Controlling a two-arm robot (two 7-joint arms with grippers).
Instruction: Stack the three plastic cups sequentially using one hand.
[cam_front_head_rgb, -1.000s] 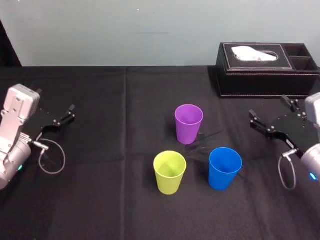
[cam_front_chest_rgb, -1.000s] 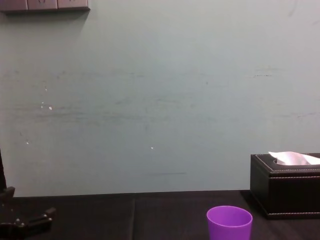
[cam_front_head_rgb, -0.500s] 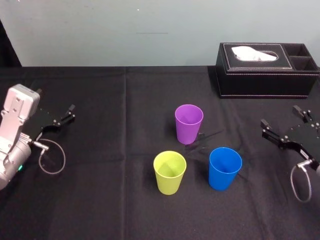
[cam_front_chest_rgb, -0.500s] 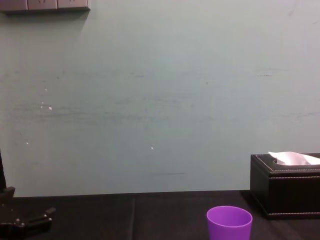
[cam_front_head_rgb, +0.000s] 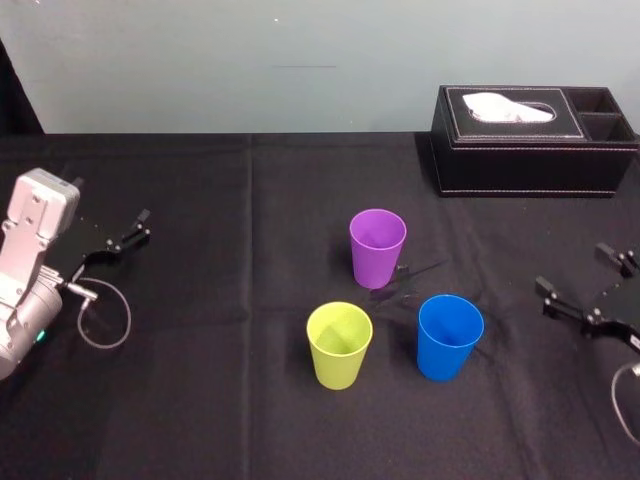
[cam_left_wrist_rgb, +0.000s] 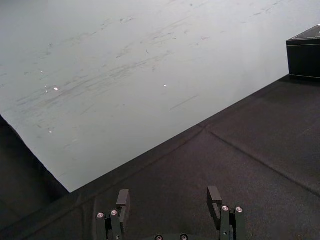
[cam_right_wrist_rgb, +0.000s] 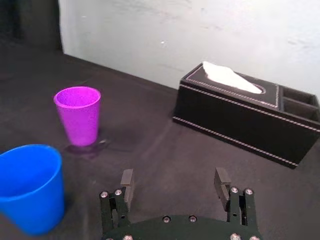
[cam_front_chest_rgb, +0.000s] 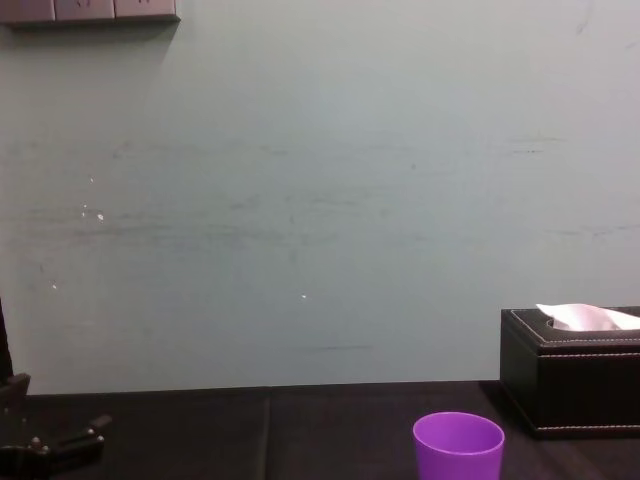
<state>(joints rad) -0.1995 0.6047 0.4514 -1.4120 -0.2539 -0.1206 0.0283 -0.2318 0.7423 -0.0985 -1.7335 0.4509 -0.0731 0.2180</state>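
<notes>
Right gripper (cam_front_head_rgb: 573, 267) at far right edge, fingers spread, empty. Open black cloth (cam_front_head_rgb: 200, 400) up to blue cup (cam_front_head_rgb: 450, 336), purple cup (cam_front_head_rgb: 378, 245), yellow-green cup (cam_front_head_rgb: 339, 345), each apart. Left gripper (cam_front_head_rgb: 125, 235) parked far left.

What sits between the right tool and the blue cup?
Nothing: only bare black tablecloth separates the right tool from the blue cup, as the head view shows.

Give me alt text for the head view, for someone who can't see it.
Three upright cups stand apart on a black tablecloth: purple cup farthest, yellow-green cup and blue cup nearer. Open right claw at right edge, open left claw far left, tissue box behind.
</notes>
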